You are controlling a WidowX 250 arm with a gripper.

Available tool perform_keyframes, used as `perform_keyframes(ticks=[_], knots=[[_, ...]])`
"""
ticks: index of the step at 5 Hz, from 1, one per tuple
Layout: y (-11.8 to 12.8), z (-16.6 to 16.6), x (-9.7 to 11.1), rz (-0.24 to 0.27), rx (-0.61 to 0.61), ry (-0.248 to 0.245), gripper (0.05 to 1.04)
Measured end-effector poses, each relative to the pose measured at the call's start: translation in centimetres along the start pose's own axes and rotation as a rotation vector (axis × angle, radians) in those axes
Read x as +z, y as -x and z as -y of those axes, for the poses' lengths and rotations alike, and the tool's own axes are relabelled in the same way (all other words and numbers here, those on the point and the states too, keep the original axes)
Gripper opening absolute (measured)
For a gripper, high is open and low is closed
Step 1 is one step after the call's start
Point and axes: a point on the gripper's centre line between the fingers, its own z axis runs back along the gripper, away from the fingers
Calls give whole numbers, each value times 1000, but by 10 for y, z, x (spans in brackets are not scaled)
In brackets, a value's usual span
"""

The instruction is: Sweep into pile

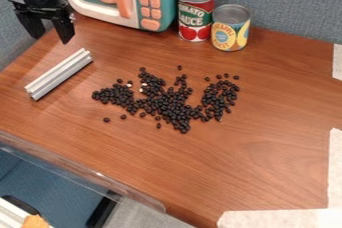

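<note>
Where the gripper point(51, 38) hangs in the upper left of the frame, its two black fingers stand wide apart, with open space between them. Below it, left of centre, a silver grooved bar point(59, 74) lies at a slant on the wooden table point(267, 162). Just right of the bar, around the middle of the frame, the black beans point(175, 107) spread in an uneven patch, thickest at its centre, with loose ones near its edges and a few pale bits among those on the left. Beside the gripper, at the top, stands a teal and white toy microwave point(160, 2) with a pink handle and buttons. To its right are a red and green can point(196, 14) and a yellow can point(230, 29), both upright. White tape point(274, 218) marks the lower right.
</note>
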Motion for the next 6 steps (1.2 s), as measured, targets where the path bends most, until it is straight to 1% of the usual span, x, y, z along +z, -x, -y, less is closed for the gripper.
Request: perform_keyframes(ticks=[1, 2, 3, 4, 5, 6], knots=[[5, 2, -13, -30, 0, 15, 1001], [15, 4, -28, -48, -42, -16, 1001], [20, 5, -35, -43, -96, -26, 1001], [27, 3, -43, -53, -151, -60, 1001], [29, 1, -46, -48, -176, -92, 1000], [29, 0, -49, -49, -176, -97, 990]])
